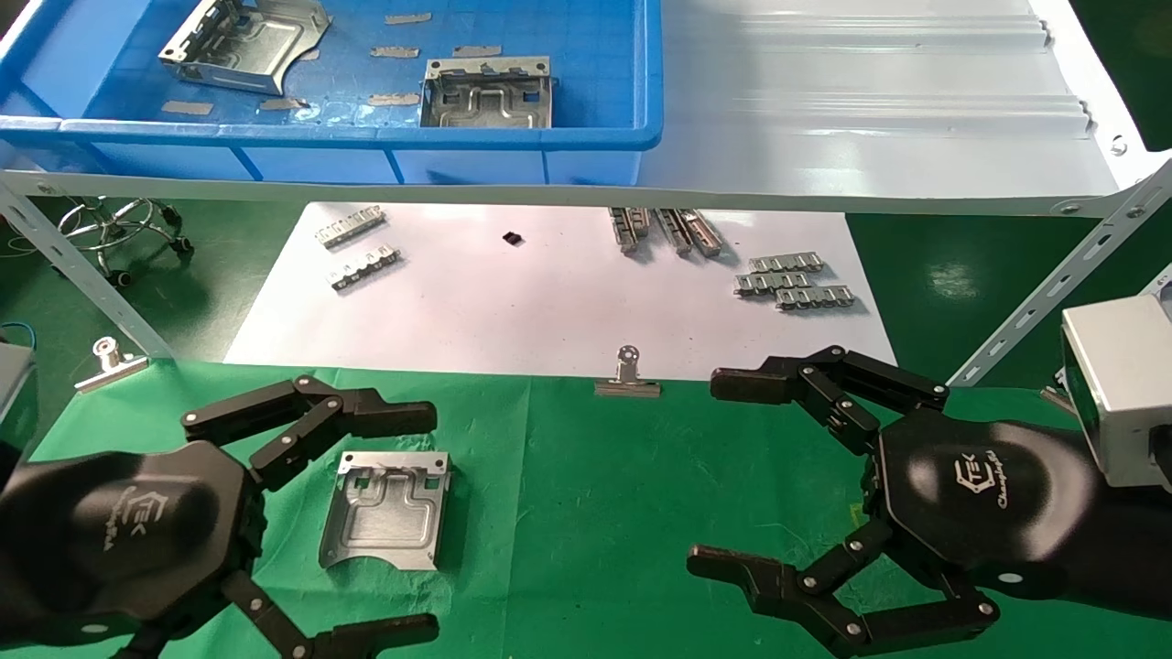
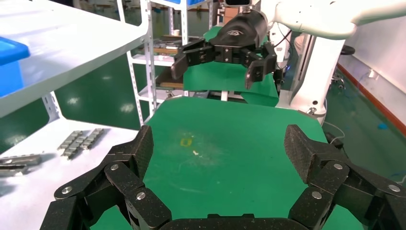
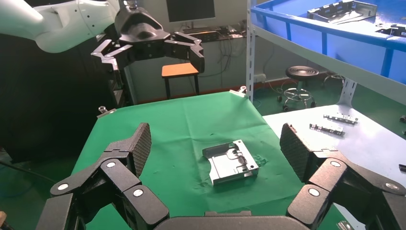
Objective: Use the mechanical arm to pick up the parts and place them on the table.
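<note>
One sheet-metal plate (image 1: 386, 509) flat on the green-cloth table (image 1: 586, 513), just beside the left gripper (image 1: 403, 522), spread wide and empty. Two more plates in the blue bin (image 1: 568, 137) on the shelf, nearer the left arm. Right gripper (image 1: 723, 476) open, idle, well apart.

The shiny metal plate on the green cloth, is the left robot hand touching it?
Apart. The right wrist view shows the plate lying flat on the green cloth, with the left gripper hovering well above it, jaws open and empty.

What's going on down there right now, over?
Left tool and right tool open, empty, over green table. One part on table, two parts in blue bin. Nothing blocking.
</note>
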Controlling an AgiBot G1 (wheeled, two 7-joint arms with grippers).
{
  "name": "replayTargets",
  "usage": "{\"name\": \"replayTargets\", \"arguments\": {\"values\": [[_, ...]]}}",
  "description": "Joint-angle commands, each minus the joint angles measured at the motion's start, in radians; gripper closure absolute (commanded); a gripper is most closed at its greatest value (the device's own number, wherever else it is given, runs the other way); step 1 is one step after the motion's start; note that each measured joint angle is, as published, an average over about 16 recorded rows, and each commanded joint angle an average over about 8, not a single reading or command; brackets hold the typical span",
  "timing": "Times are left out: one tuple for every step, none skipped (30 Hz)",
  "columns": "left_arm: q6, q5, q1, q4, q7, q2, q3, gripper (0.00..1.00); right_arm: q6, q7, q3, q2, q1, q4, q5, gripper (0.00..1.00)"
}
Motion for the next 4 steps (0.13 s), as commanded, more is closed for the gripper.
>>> {"name": "replayTargets", "arguments": {"values": [[-0.003,-0.005,0.014,-0.027,-0.017,-0.007,-0.017,0.0,0.0,0.0,0.0,0.0,0.0,0.0,0.0,0.0],[-0.003,-0.005,0.015,-0.027,-0.016,-0.007,-0.018,0.0,0.0,0.0,0.0,0.0,0.0,0.0,0.0,0.0],[-0.003,-0.005,0.014,-0.027,-0.015,-0.007,-0.017,0.0,0.0,0.0,0.0,0.0,0.0,0.0,0.0,0.0],[-0.003,-0.005,0.014,-0.025,-0.015,-0.007,-0.017,0.0,0.0,0.0,0.0,0.0,0.0,0.0,0.0,0.0]]}}
